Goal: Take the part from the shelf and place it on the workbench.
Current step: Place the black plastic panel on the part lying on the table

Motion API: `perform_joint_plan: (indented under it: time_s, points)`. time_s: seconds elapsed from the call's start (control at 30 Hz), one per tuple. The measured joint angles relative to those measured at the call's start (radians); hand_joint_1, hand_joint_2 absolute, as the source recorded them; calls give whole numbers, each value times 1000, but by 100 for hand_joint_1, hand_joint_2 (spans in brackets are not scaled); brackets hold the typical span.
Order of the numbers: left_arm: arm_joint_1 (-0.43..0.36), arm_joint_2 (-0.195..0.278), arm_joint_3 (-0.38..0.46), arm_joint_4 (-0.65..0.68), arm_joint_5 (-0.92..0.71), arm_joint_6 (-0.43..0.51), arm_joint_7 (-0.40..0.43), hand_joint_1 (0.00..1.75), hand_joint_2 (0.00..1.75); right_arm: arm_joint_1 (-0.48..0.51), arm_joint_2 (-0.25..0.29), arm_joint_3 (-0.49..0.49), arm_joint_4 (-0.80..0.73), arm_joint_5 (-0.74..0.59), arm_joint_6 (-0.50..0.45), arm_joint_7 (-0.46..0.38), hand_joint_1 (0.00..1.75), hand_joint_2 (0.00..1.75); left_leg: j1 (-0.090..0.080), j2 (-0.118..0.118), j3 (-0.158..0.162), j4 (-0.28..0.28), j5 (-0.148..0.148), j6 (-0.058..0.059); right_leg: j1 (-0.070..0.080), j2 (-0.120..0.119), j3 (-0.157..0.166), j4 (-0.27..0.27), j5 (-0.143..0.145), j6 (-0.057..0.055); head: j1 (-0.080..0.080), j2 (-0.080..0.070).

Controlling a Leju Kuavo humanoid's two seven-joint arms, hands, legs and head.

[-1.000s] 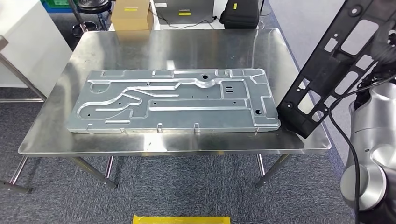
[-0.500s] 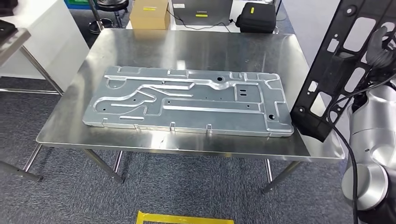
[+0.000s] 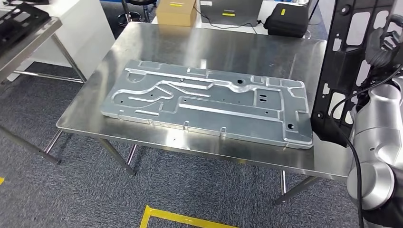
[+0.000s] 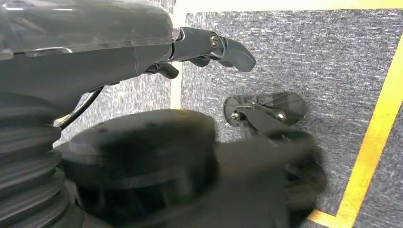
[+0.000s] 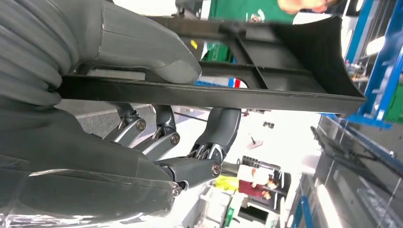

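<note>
A long black plastic part (image 3: 343,66) with several cut-outs stands nearly upright at the right edge of the steel workbench (image 3: 228,52). Its lower end hangs just above the bench's right edge. My right hand (image 3: 385,45) grips it high up. In the right wrist view my right hand (image 5: 95,142) clamps the black part (image 5: 214,95), with the thumb (image 5: 157,52) on one side of its rim and the darker fingers (image 5: 190,166) on the other. My left hand (image 4: 209,45) hangs over grey carpet and holds nothing, its fingers stretched out.
A large silver stamped metal panel (image 3: 209,102) covers most of the workbench. Behind the bench stand a cardboard box (image 3: 177,12) and a black bag (image 3: 291,19). A second table (image 3: 28,40) at far left carries black parts. Yellow tape (image 3: 180,217) marks the floor.
The camera has shifted, so the whole bench now lies further right and turned in the picture. The black part in my right hand has swung from slanted to nearly upright.
</note>
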Motion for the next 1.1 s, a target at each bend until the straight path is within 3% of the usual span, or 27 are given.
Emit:
perform_joint_plan:
  time_s: [0.07, 0.13, 0.2, 0.27, 0.33, 0.37, 0.43, 0.5, 0.57, 0.6, 0.7, 0.73, 0.77, 0.8, 0.87, 0.93, 0.97, 1.0, 1.07, 1.1]
  points:
    - [-1, -1, 0, 0, 0, 1, 0, 0, 175, 0, -2, 0, 5, 7, -5, 1, 175, 175, -11, 17, 11, -34, 3, 13, 4, -19, 1, -1, 0, 9, 1, 0]
    - [0, -2, 1, 0, 0, 1, 0, 0, 175, 0, -4, 0, 11, 13, -6, 2, 175, 175, -10, -6, 12, -42, 10, 22, 5, -34, 5, -4, -1, 20, 1, 0]
    - [1, -3, 1, 0, -1, 2, -1, 0, 175, 1, -8, 0, 18, 14, -5, 1, 175, 175, -6, -25, 19, -56, 19, 33, 0, 2, -2, 17, -22, 31, 2, 0]
    - [-3, -4, 1, 0, -1, 2, -1, 0, 175, 6, -19, -3, 24, 15, -4, 0, 175, 175, -4, -46, 20, -63, 26, 40, -4, 59, -49, 114, -77, 38, 5, 0]
    - [-5, -5, 1, 0, -1, 2, -2, 0, 175, 16, -31, -11, 31, 15, -4, -1, 175, 175, -4, -70, 18, -62, 28, 43, -4, 80, -109, 227, -118, 42, 7, 0]
    - [-4, -5, 1, 0, -1, 2, -2, 0, 175, 20, -34, -15, 34, 15, -4, -1, 175, 175, -4, -82, 18, -60, 28, 43, -5, 83, -122, 247, -113, 43, 8, 0]
    - [-3, -5, 1, 0, -1, 2, -2, 0, 175, 23, -37, -19, 38, 16, -4, -1, 175, 175, -3, -105, 18, -55, 27, 41, -8, 91, -98, 184, -56, 43, 8, 0]
    - [-4, -6, 2, 0, -1, 2, -2, 0, 175, 21, -39, -19, 39, 18, -4, -1, 175, 175, -4, -125, 13, -45, 23, 34, -15, 135, -43, 63, -1, 42, 8, 0]
    - [-6, -7, 2, 0, -1, 2, -2, 0, 175, 19, -40, -19, 39, 19, -4, -2, 175, 175, -6, -134, 6, -37, 20, 28, -18, 172, -16, 6, 11, 40, 7, 0]
    - [-7, -7, 2, 0, -1, 2, -2, 0, 175, 18, -40, -19, 39, 19, -4, -2, 175, 175, -8, -136, 4, -35, 19, 26, -17, 173, -15, 4, 11, 41, 7, 0]
    - [-6, -7, 2, 0, -1, 2, -1, 0, 175, 18, -41, -19, 39, 19, -4, -2, 175, 175, -5, -140, 4, -36, 20, 23, -15, 165, -16, 4, 12, 37, 7, 0]
    - [-6, -7, 2, 0, -1, 2, -1, 0, 175, 17, -42, -19, 39, 19, -4, -2, 175, 175, -2, -147, 1, -37, 22, 18, -12, 155, -16, 3, 13, 32, 7, 0]
    - [-5, -7, 2, 0, -1, 2, -1, 0, 175, 15, -42, -19, 39, 19, -4, -2, 175, 175, 0, -138, -9, -19, 10, 9, -12, 137, -14, -1, 16, 21, 4, 0]
    - [-5, -7, 2, 0, -1, 2, -2, 0, 175, 13, -43, -19, 39, 19, -4, -2, 175, 175, 3, -124, -28, 18, -13, 0, -11, 119, -12, -6, 18, 10, 2, 0]
    - [-5, -7, 2, 0, -2, 2, -1, 0, 175, 13, -43, -20, 40, 19, -4, -1, 175, 175, 7, -83, -86, 149, -83, -14, -13, 89, -10, -14, 22, -6, -4, 0]
    - [-4, -7, 2, 0, -3, 2, 0, 0, 175, 19, -44, -20, 42, 20, -4, 1, 175, 175, 13, -70, -123, 237, -115, -20, -11, 70, -11, -13, 22, -6, -4, 0]
    - [-4, -7, 2, 0, -5, 2, 1, 0, 175, 22, -45, -20, 43, 20, -4, 2, 175, 175, 15, -65, -116, 230, -104, -22, -11, 60, -11, -13, 22, -6, -4, 0]
    - [-4, -7, 2, 0, -6, 2, 2, 0, 175, 26, -46, -21, 44, 21, -4, 2, 175, 175, 16, -57, -88, 185, -79, -21, -11, 50, -11, -12, 22, -5, -4, 0]
    - [-6, -7, 2, 0, -10, 2, 2, 0, 175, 34, -51, -24, 45, 21, -4, 2, 175, 175, 14, -28, -8, 44, -28, -15, -9, 36, -11, -9, 21, 1, -4, 0]
    - [-7, -7, 2, 0, -11, 2, 2, 0, 175, 37, -57, -27, 45, 21, -4, 1, 131, 131, 11, -19, 19, -9, -14, -9, -7, 31, -11, -9, 21, 7, -3, 0]
